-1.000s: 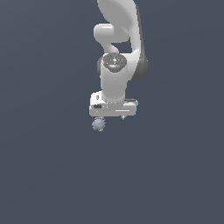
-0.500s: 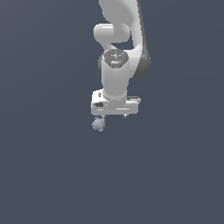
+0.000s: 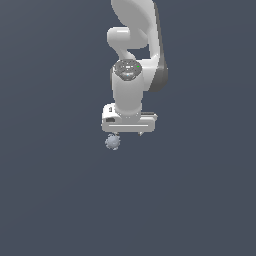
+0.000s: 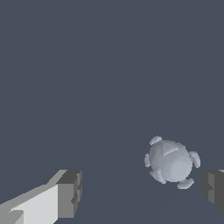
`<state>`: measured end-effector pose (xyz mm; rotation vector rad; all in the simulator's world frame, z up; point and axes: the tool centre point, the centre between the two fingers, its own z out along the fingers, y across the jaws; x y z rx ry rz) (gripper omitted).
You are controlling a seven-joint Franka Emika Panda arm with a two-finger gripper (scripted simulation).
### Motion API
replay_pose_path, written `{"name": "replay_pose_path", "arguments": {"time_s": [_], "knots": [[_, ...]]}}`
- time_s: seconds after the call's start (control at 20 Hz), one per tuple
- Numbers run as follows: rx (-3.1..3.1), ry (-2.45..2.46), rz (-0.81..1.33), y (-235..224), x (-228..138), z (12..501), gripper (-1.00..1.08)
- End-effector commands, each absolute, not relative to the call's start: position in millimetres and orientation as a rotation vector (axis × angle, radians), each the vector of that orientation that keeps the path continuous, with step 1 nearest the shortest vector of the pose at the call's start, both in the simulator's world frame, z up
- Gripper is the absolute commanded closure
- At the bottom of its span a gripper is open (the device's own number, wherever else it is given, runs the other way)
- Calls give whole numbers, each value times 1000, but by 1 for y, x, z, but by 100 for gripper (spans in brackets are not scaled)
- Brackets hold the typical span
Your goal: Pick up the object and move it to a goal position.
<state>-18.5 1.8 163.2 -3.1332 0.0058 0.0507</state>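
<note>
The object is a small pale grey-blue bumpy ball (image 3: 113, 142) on the dark grey floor. In the exterior view it sits just below the white gripper (image 3: 127, 134), toward that view's left end of the hand. In the wrist view the ball (image 4: 171, 161) lies within the gap between the two dark-tipped fingers, much nearer to one finger (image 4: 213, 187) than to the other (image 4: 66, 193). The gripper (image 4: 141, 192) is open and empty. Nothing touches the ball.
The white arm (image 3: 134, 45) rises above the hand toward the top of the exterior view. A plain dark grey floor (image 3: 60, 200) surrounds the ball on all sides, and no other objects are in view.
The arm's upper links have shifted slightly and the hand has stayed close above the ball. The ball has not moved.
</note>
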Motion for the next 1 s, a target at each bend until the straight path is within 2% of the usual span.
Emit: {"name": "replay_pose_path", "arguments": {"time_s": [0.0, 0.55, 0.95], "knots": [[-3132, 56, 47, -6, -22, 155, -92], [-3111, 402, 12, -61, -50, 104, -92], [-3100, 510, 0, -78, -61, 90, -92]]}}
